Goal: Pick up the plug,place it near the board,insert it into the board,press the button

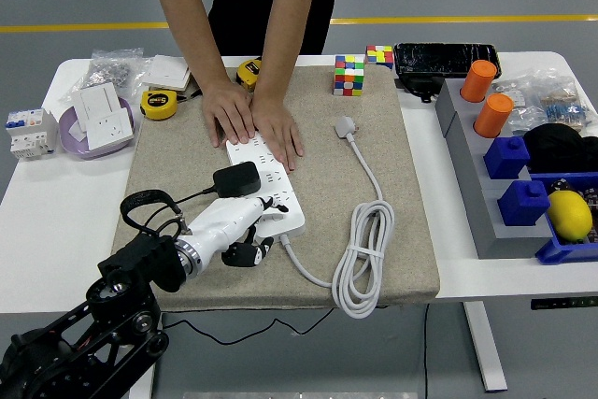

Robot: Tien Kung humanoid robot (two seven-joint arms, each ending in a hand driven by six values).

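**Plug seated in the board, robot hand at the near end**

On the right of the bench the grey rack holds two orange cylinders at the back, then two blue blocks; just beside it, the blue bin carries a lemon. On the far left, the purple bowl holds white socket plates.

At the centre, the white board lies on the beige mat. The black plug sits on the board's left side, near its middle, its thin black cord looping back toward the left robot hand. That robot hand rests at the board's near end, white fingers stretched onto the board's edge, dark fingertips curled below, holding nothing. The right arm is out of view.

A person at the far side presses both hands flat on the board's far end. The board's thick white cable coils on the mat to the right, its own white plug lying loose. Two cubes and a black case line the far edge; two tape measures sit far left.
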